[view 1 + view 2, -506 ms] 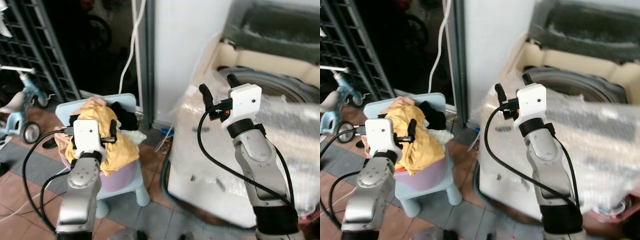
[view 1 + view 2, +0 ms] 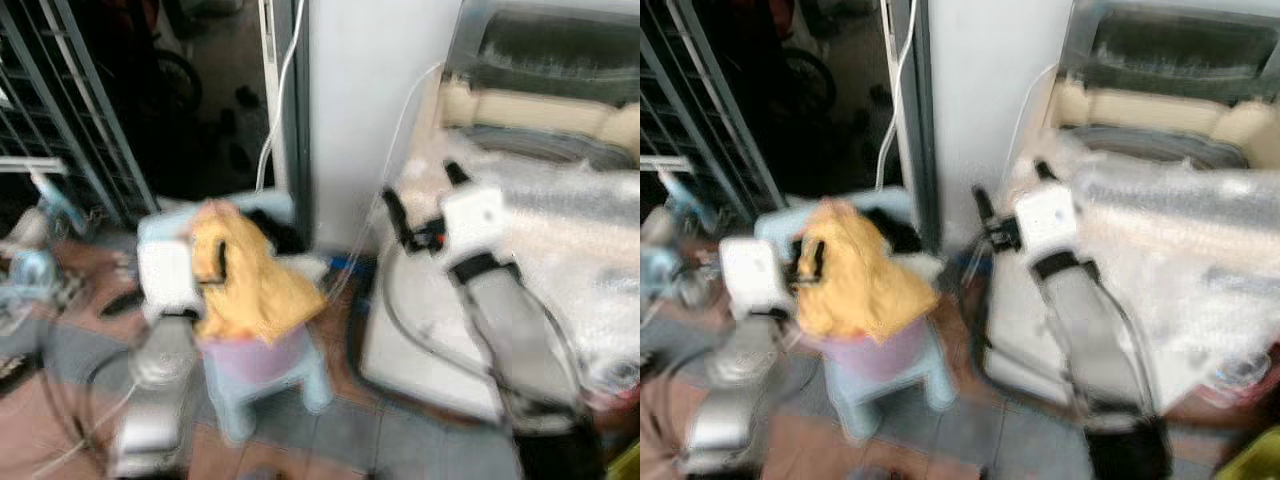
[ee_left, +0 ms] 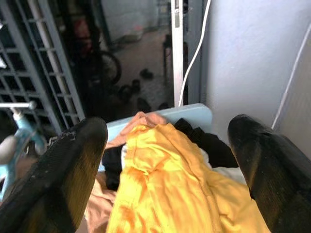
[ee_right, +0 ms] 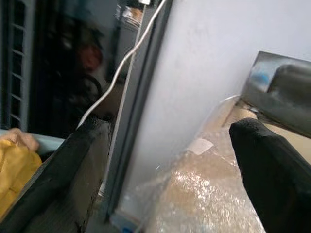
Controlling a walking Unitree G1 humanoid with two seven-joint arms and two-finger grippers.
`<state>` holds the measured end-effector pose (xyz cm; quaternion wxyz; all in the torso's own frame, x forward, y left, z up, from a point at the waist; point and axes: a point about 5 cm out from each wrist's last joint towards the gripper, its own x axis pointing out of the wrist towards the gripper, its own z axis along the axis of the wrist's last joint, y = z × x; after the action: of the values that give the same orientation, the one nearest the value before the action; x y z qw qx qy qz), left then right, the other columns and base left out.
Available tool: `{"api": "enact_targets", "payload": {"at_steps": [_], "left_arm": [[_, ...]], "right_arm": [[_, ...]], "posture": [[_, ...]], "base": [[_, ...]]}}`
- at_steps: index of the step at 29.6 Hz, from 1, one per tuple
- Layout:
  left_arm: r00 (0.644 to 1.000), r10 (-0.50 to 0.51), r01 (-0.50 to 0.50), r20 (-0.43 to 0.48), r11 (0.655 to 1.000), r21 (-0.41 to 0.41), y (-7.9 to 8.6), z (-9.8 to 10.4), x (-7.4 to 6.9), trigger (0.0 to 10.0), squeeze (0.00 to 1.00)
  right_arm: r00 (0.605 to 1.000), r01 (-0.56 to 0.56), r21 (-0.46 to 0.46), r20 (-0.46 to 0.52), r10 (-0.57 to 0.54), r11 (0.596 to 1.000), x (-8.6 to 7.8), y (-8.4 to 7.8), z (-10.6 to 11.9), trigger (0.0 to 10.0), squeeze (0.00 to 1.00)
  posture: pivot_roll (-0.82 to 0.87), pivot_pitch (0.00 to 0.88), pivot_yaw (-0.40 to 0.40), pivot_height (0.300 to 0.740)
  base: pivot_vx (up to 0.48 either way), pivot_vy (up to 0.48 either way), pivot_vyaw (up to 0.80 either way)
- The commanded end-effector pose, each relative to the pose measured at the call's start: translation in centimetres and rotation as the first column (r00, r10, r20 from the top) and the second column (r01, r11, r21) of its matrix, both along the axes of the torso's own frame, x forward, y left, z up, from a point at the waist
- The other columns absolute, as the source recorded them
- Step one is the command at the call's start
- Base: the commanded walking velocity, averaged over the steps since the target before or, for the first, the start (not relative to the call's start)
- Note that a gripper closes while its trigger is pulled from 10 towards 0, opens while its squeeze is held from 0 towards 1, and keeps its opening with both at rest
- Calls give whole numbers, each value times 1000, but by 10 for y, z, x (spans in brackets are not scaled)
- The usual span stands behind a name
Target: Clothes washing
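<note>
Left gripper (image 3: pixel 167 160): wide open, empty, just above yellow garment (image 2: pixel 250 275) heaped in basin (image 2: pixel 262 358) on chair (image 2: pixel 290 375). Right gripper (image 2: pixel 418 205): wide open, empty, beside washer (image 2: pixel 560 190). Step in hand, judged: pickup approach. Next: lower, clamp garment, carry to washer.

A heap of clothes (image 2: pixel 250 280), topped by a crumpled yellow garment (image 3: pixel 180 194) with black pieces behind it, fills a lilac basin (image 2: pixel 262 355). The washing machine (image 2: pixel 1160 200), wrapped in bubble film, stands nearby, lid raised.
</note>
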<state>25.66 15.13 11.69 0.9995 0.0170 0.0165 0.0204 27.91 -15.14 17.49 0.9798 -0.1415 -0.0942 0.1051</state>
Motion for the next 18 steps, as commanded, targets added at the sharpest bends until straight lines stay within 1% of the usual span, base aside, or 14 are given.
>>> {"api": "enact_targets", "payload": {"at_steps": [1,2,3,4,5,6,7,8,9,10,12,15,18], "left_arm": [[1000,16,-16,7,1000,25,8,2,-1,10000,0],[1000,16,-16,4,1000,24,8,2,-1,10000,0],[1000,16,-16,4,1000,24,8,2,-1,10000,0],[1000,31,-31,-3,999,21,10,1,-1,10000,0],[998,59,-59,-7,998,19,13,0,-2,10000,0],[998,59,-59,-7,998,19,13,0,-2,10000,0],[996,86,-86,-2,996,36,18,-1,-3,10000,0],[996,91,-91,-9,995,39,23,-5,-7,10000,0],[995,95,-95,-14,994,47,25,-7,-8,10000,0],[995,98,-97,-25,994,48,27,-10,-10,10000,0],[994,97,-95,-47,995,36,30,-14,-12,10000,0],[995,96,-95,-40,995,34,30,-12,-12,10000,0],[995,92,-91,-36,996,24,29,-11,-11,10000,0]], "right_arm": [[1000,-29,29,-5,30,999,1,10,2,10000,0],[999,-42,55,-22,43,998,2,12,0,10000,0],[999,-42,55,-22,43,998,2,12,0,10000,0],[998,-22,88,-49,26,996,2,11,-3,10000,0],[998,16,93,-68,-10,996,2,9,-5,10000,0],[998,16,93,-68,-10,996,2,9,-5,10000,0],[991,-13,118,-129,29,993,0,9,-11,10000,0],[994,36,56,-108,-30,998,-3,4,-18,10000,0],[992,45,36,-122,-41,998,-5,3,-22,10000,0],[987,15,59,-161,-5,998,-8,4,-27,10000,0],[980,-6,105,-198,27,994,-15,3,-36,10000,0],[980,-7,105,-198,28,994,-19,1,-40,10000,0],[979,4,99,-203,16,995,-20,1,-43,10000,0]], "posture": [[-41,0,28,740],[-41,0,28,740],[-41,0,28,740],[-38,0,25,740],[-37,0,25,740],[-37,0,25,740],[-37,0,26,740],[-35,0,25,740],[-34,0,25,740],[-34,0,24,740],[-34,0,25,740],[-30,0,24,740],[-32,0,26,740]], "base": [[0,0,0],[0,0,0],[0,0,0],[0,0,0],[0,0,0],[0,0,0],[0,0,0],[0,0,0],[0,0,0],[0,0,0],[0,0,0],[0,0,0],[312,0,669]]}}
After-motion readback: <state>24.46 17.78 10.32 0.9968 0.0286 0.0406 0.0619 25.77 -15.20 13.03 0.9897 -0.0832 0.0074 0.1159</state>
